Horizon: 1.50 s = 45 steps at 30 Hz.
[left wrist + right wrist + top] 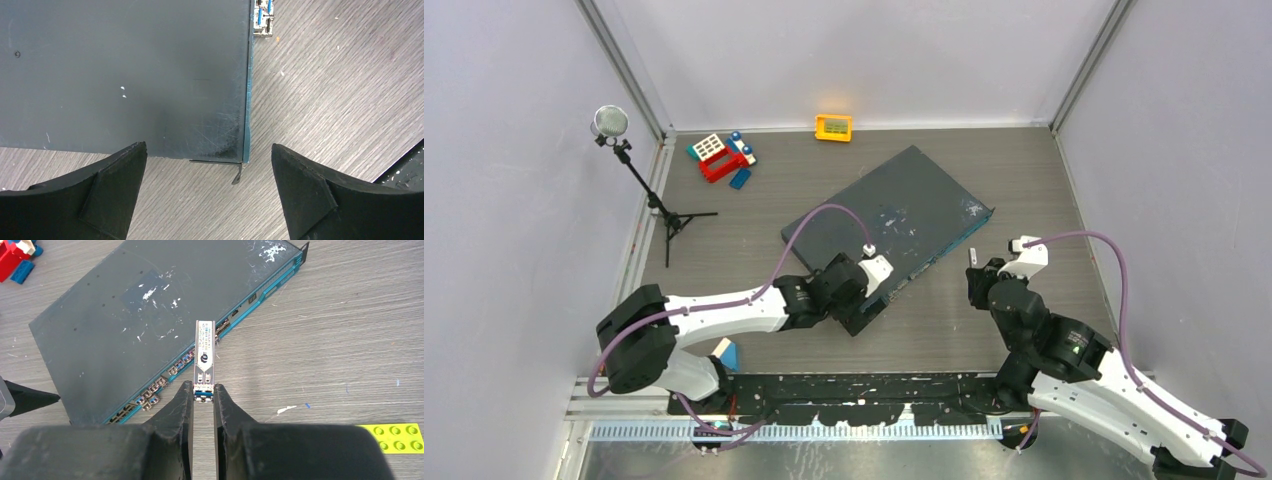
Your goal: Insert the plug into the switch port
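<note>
Right pincer (203,390) points gripped plug (204,347) toward switch (115,320)

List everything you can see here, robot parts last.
flat box: one, dark grey with teal front edge, mid-table, lying askew
sockets: one row, metallic, along that teal edge
plug: one, silver, in the right gripper
small box: one, orange-yellow, far edge
toy bricks: small pile, red, blue, white, far left
brick plate: one, lime green, beside the right gripper
microphone: one, silver head, black tripod, left edge
table: one, grey wood grain, under everything
left gripper: one, black, open over the box's near corner
right gripper: one, black, shut on the plug
</note>
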Available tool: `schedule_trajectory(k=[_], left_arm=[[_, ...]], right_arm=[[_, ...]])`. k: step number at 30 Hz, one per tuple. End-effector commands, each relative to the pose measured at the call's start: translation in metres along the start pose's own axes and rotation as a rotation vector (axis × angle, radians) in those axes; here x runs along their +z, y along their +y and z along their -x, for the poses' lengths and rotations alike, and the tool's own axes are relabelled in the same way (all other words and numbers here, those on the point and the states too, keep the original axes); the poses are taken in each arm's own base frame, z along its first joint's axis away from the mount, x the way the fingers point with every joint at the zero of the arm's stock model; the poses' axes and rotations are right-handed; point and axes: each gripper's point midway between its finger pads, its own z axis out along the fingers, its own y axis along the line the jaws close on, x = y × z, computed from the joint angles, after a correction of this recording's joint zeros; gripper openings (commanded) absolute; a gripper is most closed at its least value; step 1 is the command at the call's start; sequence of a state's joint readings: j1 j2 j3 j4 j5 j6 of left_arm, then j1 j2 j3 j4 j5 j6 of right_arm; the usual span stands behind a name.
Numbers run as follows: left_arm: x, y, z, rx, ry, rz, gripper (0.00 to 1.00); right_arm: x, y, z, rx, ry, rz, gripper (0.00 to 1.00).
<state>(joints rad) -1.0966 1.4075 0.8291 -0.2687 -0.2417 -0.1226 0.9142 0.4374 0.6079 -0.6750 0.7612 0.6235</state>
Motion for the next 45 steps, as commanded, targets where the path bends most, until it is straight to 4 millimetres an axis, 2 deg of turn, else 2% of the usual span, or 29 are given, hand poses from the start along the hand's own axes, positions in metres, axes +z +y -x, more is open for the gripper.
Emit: schedule_trajectory(k=[1, 6, 12, 17, 23, 30, 34, 37, 40, 45], left_arm=[[0.002, -0.006, 0.002, 0.005, -0.020, -0.019, 0.96], [0.008, 0.026, -0.016, 0.058, 0.070, 0.161, 0.95], [0.017, 0.043, -0.026, 0.054, 0.142, 0.278, 0.88], [0.012, 0.075, -0.032, -0.080, 0.183, 0.388, 0.81], [0.001, 0.110, -0.043, -0.281, 0.177, 0.436, 0.76], [-0.002, 0.133, -0.055, -0.381, 0.208, 0.509, 0.77], [-0.010, 0.149, -0.054, -0.428, 0.178, 0.567, 0.81], [-0.023, 0.163, -0.044, -0.428, 0.115, 0.600, 0.85], [-0.030, 0.158, -0.013, -0.355, 0.023, 0.497, 0.85], [-0.055, 0.146, 0.065, -0.266, -0.231, 0.316, 0.87]], right_arm=[[0.002, 0.004, 0.003, 0.030, -0.016, -0.001, 0.01], [0.002, 0.005, 0.000, 0.037, -0.006, 0.011, 0.00], [0.000, 0.008, 0.002, 0.036, -0.004, 0.029, 0.01], [-0.001, 0.008, 0.002, 0.039, 0.000, 0.037, 0.01], [0.003, 0.011, -0.003, 0.038, 0.005, 0.040, 0.01], [0.008, 0.019, -0.011, 0.025, 0.029, 0.056, 0.01], [0.013, 0.025, -0.022, -0.020, 0.061, 0.082, 0.00], [0.019, 0.032, -0.033, -0.046, 0.085, 0.110, 0.01], [0.025, 0.039, -0.041, -0.072, 0.094, 0.133, 0.00], [0.050, 0.040, -0.067, -0.133, 0.146, 0.116, 0.00]])
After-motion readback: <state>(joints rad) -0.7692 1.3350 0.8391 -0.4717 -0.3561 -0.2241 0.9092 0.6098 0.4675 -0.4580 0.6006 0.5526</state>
